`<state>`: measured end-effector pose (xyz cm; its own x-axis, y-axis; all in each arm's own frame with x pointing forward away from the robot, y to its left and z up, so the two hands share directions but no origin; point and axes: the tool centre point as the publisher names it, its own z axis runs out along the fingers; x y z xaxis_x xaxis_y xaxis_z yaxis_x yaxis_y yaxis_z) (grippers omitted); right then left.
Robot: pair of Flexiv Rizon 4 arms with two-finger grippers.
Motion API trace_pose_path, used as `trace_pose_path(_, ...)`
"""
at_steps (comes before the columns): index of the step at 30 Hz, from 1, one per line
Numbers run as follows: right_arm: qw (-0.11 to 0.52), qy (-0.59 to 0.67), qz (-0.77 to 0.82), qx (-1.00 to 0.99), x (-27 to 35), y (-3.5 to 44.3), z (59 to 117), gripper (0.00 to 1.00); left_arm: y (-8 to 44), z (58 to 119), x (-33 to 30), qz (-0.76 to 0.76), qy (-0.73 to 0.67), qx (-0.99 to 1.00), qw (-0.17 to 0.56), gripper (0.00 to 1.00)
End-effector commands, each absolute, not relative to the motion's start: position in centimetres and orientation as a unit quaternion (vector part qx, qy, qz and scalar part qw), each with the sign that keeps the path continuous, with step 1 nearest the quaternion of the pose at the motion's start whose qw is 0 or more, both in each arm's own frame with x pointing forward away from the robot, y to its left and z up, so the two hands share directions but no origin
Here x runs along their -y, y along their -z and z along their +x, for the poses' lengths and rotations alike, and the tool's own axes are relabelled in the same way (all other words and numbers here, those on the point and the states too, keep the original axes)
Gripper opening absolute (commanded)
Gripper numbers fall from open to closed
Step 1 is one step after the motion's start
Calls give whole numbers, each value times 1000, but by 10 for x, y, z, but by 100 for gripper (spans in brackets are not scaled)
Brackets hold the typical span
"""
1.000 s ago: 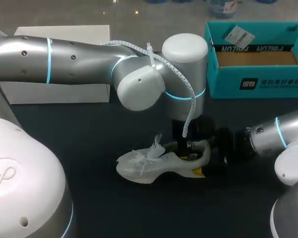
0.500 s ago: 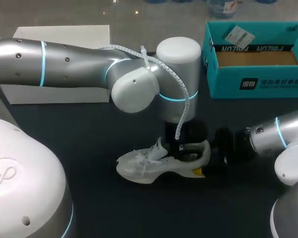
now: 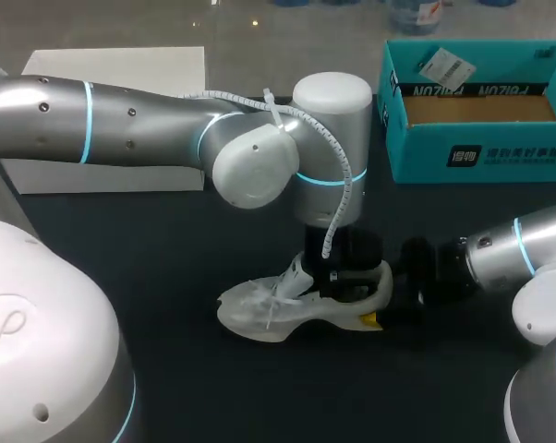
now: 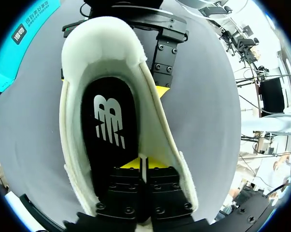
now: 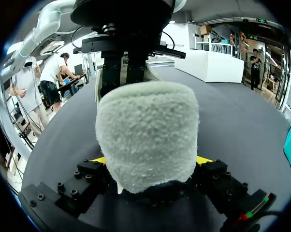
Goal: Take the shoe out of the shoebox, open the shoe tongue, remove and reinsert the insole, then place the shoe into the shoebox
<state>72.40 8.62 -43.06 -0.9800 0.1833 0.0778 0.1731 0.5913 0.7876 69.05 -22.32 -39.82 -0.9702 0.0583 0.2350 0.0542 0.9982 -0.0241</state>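
A white shoe (image 3: 278, 306) lies on the dark table, toe to the left. My left gripper (image 3: 339, 281) points straight down into its opening. In the left wrist view the black insole (image 4: 107, 125) with a white logo lies flat inside the shoe (image 4: 73, 121), and the left gripper (image 4: 143, 167) hovers over its front part, its yellow tips only a narrow slit apart and nothing visibly held. My right gripper (image 3: 390, 301) comes in low from the right. In its own view the right gripper (image 5: 152, 162) is shut on the fuzzy heel (image 5: 148, 130), one yellow tip on each side.
The teal shoebox (image 3: 477, 152) stands open at the back right with a small tag on its rim. A white box (image 3: 102, 171) lies at the back left. In the left wrist view the shoebox (image 4: 20, 43) shows beyond the heel.
My left arm has shifted a little to the left and lowered its gripper deeper into the shoe. The right arm and the shoe have hardly moved.
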Motion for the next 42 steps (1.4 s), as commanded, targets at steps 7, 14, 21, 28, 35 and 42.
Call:
trace_pose_path(7,6,-438,101,-893,-90,439,721,0,422,695,230,-16,4,995,95,43)
trace_pose_path(14,6,-438,101,-893,-90,439,721,0,438,704,232,0,7,997,70,36)
trace_pose_path(21,6,-438,101,-893,-90,439,721,0,450,713,234,23,-1,999,29,18)
trace_pose_path(28,6,-438,101,-893,-90,439,721,0,450,717,230,43,-12,999,10,0)
trace_pose_path(35,6,-438,101,-893,-90,439,721,0,421,719,226,50,-37,998,-3,0)
trace_pose_path(42,6,-438,101,-893,-90,439,721,0,387,718,224,53,-68,996,-1,0)
